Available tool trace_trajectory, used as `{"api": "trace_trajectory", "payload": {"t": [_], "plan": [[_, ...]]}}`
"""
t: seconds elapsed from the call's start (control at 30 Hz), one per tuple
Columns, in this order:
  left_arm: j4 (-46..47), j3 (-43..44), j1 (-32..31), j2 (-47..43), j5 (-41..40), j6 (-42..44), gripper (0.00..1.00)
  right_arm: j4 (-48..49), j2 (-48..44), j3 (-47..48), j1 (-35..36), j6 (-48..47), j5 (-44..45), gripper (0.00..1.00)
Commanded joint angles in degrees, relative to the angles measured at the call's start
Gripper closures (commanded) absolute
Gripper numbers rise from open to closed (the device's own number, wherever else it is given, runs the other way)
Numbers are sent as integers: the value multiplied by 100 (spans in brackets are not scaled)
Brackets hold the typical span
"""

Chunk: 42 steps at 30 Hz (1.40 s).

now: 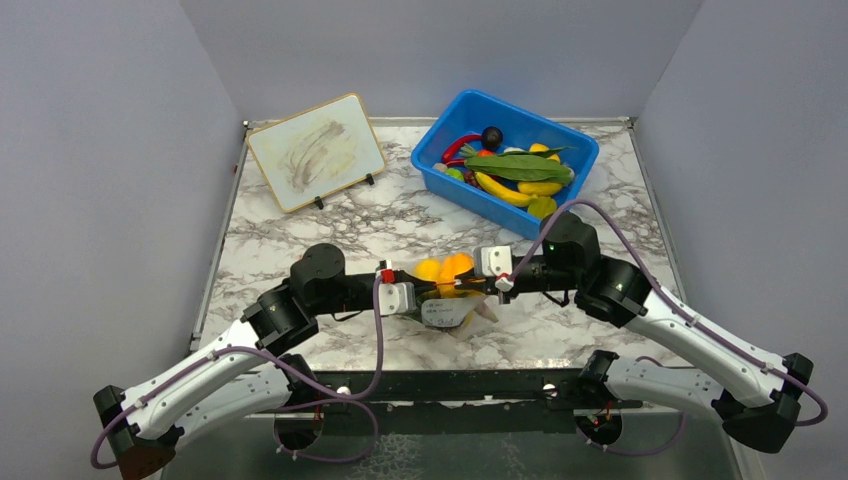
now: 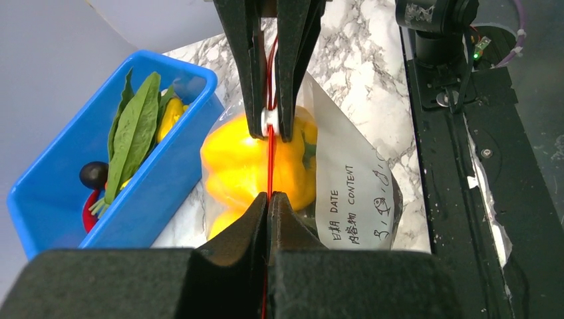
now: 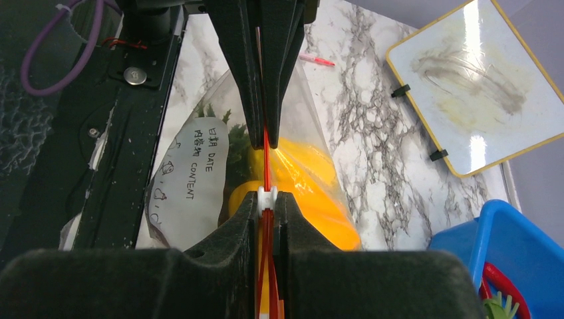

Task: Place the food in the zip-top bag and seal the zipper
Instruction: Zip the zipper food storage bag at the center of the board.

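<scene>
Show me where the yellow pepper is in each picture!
Top external: the yellow pepper, just below the middle, inside the zip-top bag.
Left wrist: pepper in the centre, behind the zipper.
Right wrist: pepper in the centre, right of the zipper.
Shared landmark: the blue bin: upper right from above, left for the left wrist, bottom right for the right wrist.

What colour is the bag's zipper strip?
Red-orange. The zipper shows best in the left wrist view.
</scene>
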Motion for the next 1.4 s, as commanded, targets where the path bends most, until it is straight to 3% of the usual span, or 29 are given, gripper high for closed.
{"api": "trace_trajectory", "payload": {"t": [0.0,0.53,0.87,1.1,1.2,1.3,1.37], "plan": [[-598,134,42,-232,-375,312,100,-565,-367,64,-20,18,528,99],[-1253,349,42,-546,-1358,837,100,-1826,-1104,369,-20,-109,1766,99],[-1205,349,42,-627,-1525,685,100,-1652,-1193,207,-18,89,1414,99],[-1763,757,41,-1110,-1766,309,100,-292,-1283,-450,-17,862,-774,99],[-1916,790,42,-1426,-1907,196,91,1189,-1399,-1227,-18,1895,-1520,99],[-1904,701,42,-1689,-2188,-23,85,3034,-1411,-2300,-16,3078,-1408,99],[-1841,573,42,-1796,-2350,-63,74,3710,-1259,-2745,-20,3609,-811,99]]}}
